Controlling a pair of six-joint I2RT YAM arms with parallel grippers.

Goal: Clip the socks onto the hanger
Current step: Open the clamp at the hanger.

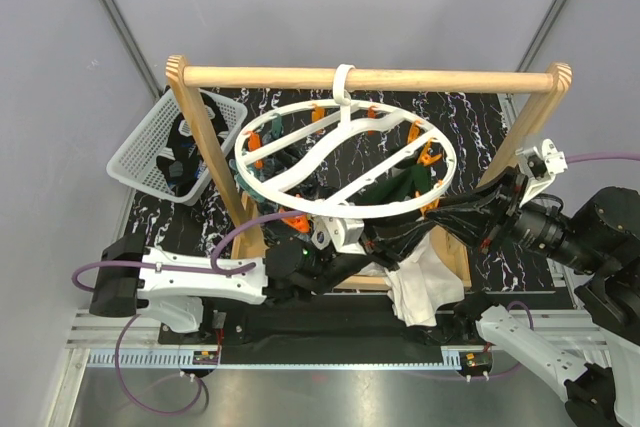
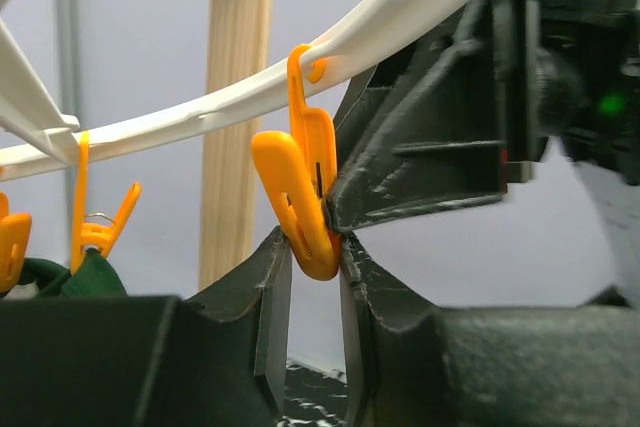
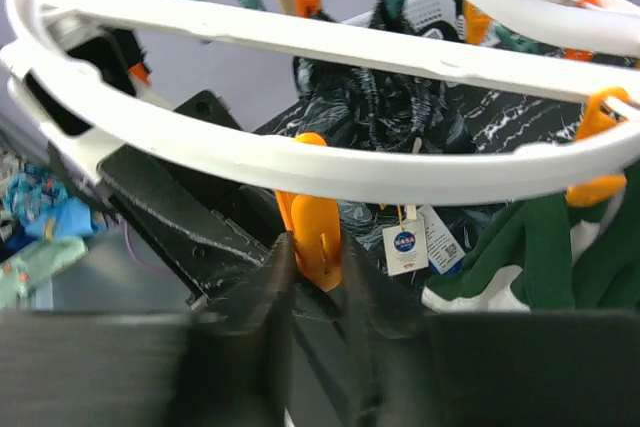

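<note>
The hanger [image 1: 345,162], a white ring with orange pegs, hangs by its hook from the wooden rail [image 1: 370,78]. Both arms meet under its near rim at one orange peg [image 2: 300,202] [image 3: 318,232]. My left gripper [image 2: 312,252] pinches that peg's lower end between its fingertips. My right gripper [image 3: 318,257] has its fingers close against both sides of the same peg, and one of its fingers [image 2: 420,162] touches the peg from the right. Neither gripper holds a sock. A dark green sock [image 3: 540,247] and a mottled sock [image 3: 390,107] with a paper tag hang from other pegs.
A white mesh basket [image 1: 135,162] at the back left holds more dark socks [image 1: 182,157]. A white cloth [image 1: 420,287] lies below the ring near the frame's front bar. Wooden frame posts [image 1: 195,127] stand at both sides.
</note>
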